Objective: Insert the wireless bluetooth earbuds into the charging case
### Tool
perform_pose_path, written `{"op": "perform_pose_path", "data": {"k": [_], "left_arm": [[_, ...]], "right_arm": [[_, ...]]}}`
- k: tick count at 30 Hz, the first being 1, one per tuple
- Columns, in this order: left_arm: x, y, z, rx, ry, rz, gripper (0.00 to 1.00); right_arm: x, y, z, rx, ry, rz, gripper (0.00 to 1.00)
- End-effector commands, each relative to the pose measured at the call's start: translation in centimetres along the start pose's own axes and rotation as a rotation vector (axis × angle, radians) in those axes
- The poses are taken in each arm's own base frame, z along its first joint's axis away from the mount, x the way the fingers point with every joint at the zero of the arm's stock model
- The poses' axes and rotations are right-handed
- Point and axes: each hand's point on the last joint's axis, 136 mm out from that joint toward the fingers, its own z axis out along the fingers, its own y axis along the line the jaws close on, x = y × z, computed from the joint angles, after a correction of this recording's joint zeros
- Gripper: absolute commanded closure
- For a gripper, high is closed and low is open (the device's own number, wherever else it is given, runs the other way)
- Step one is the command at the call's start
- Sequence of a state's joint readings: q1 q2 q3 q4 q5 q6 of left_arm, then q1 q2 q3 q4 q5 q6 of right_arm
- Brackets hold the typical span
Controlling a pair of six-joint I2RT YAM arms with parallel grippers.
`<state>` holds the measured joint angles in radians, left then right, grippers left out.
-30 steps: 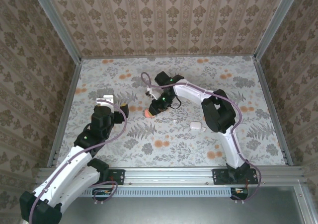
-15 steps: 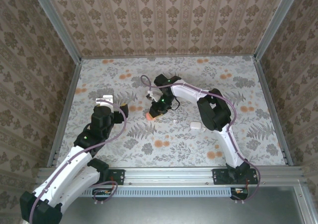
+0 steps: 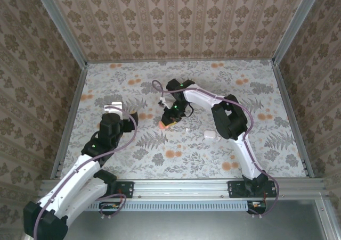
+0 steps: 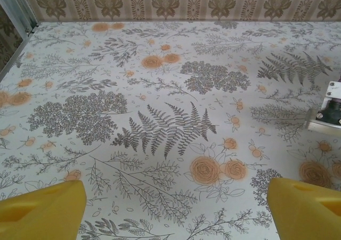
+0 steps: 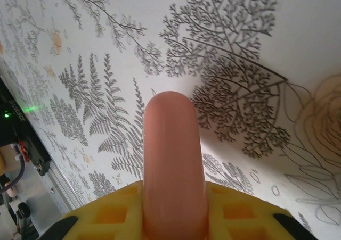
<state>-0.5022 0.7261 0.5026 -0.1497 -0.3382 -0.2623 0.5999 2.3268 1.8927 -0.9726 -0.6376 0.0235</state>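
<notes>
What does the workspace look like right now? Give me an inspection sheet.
Surface: floral cloth, flat.
Job's things: coral case gripped between yellow pads; white case lying on the cloth beside the right arm.
In view: part of the right hand at the edge of the left wrist view.
Hands: left hand open, nothing between its pads; right hand shut on the coral case.
Cables: purple cables along both arms, one looping beyond the right hand.
Surroundings: wallpapered walls, metal frame.
</notes>
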Motion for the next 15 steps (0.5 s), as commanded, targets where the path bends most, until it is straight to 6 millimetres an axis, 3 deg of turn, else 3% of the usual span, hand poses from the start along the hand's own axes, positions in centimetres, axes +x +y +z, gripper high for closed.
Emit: {"op": "perform_pose_path", "data": {"k": [1,5,15], "left_arm": [[-0.9,-0.3,0.1,0.018,-0.024,-0.02,0.12],[-1.1,-0.3,0.1,0.02,-0.029,-0.017,0.11],[-0.9,-0.3,-0.1,0.025,-0.02,-0.022,0.12]], "right_arm": [[0.1,-0.8,-0.4,0.035,0.012,0.026,0.71],[-0.1,-1.1,-0.7,0.059,0.005,0.03,0.62],[-0.4,-1.8,-3.3,0.135,-0.035,0.037,0.52]]}}
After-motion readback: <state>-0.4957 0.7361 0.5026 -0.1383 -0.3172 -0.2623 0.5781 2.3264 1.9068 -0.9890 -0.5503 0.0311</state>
